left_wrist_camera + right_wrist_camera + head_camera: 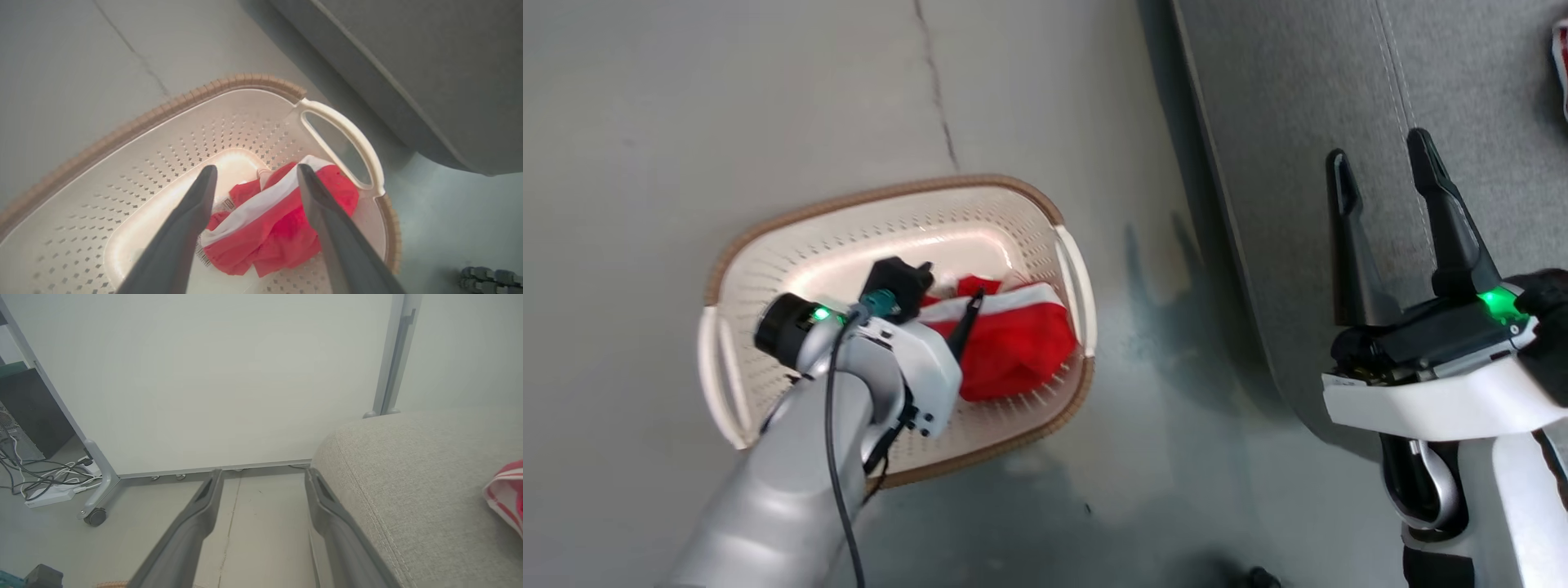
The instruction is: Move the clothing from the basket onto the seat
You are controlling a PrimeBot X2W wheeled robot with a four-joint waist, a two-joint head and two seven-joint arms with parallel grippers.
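One basket [890, 233], one seat [1298, 106], one left gripper [256, 169], one right gripper [1379, 147], one red garment [278, 228], one red-and-white cloth [506, 492]

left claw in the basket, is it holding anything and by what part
Nothing is held yet. The left claw is open, its fingers spread over the red clothing lying in the basket, not closed on it.

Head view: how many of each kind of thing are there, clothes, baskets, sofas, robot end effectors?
Red clothing heaps: 2, one in the basket, one on the sofa.
Baskets: 1
Sofas: 1
End effectors: 2, left end effector, right end effector.
Total: 6
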